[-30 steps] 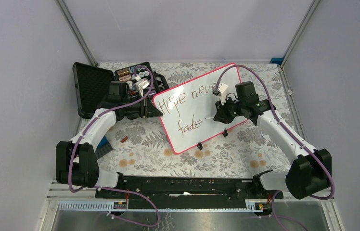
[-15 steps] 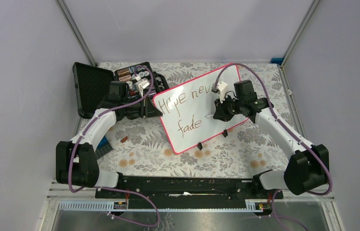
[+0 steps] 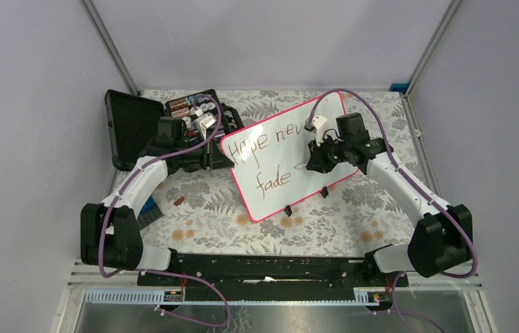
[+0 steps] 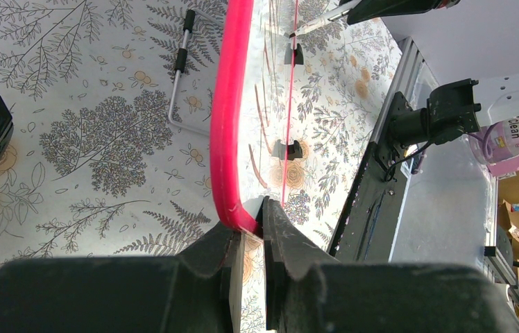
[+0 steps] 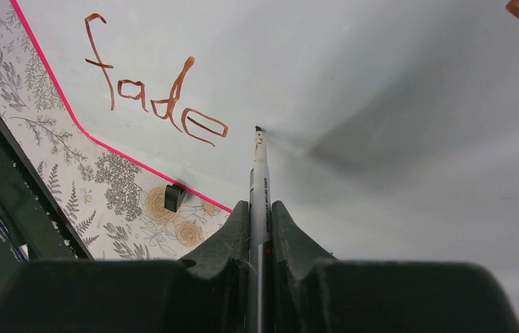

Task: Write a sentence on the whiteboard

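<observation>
Your left gripper [image 4: 246,236] clenches whiteboard [image 3: 265,205] at pink rim corner. Your right gripper [image 5: 260,215] grasps marker [image 5: 259,173]. Tip meets board just right of "fade", last word of sentence [image 5: 151,103]. Board spans between both grippers.

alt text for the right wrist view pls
The right tool grips a marker, its tip at the whiteboard just right of the brown word "fade". The board's pink rim and a black clip show lower left.
</observation>
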You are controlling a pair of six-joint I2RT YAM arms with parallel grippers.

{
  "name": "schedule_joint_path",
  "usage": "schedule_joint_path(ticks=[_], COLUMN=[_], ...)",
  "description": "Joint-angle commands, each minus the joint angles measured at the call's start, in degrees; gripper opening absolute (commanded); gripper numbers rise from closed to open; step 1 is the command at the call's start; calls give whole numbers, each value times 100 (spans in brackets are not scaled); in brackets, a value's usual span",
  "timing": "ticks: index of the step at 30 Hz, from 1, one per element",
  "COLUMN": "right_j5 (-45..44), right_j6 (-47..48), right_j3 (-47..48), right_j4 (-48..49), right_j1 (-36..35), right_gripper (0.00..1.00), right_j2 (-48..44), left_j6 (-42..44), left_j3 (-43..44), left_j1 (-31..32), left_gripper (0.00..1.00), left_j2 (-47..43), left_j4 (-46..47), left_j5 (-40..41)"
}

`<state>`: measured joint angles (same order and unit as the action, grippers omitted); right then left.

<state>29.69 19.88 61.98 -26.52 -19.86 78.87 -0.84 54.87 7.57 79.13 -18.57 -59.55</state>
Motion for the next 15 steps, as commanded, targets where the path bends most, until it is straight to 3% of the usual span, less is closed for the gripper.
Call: schedule_joint_path(ticks=[1, 15], right_j5=[1, -28], right_j6=[-28, 41], right_j3=[212, -53], right_j4=[262, 268], right_j1=[-139, -179], right_gripper=[0, 0], right_j2=[76, -4], left_j6=[572, 576], left_j3=[76, 65], left_j1=[192, 192], left_gripper=[0, 0], left_j2=[54, 39], left_j4=[-33, -33], left_j5=[162, 167])
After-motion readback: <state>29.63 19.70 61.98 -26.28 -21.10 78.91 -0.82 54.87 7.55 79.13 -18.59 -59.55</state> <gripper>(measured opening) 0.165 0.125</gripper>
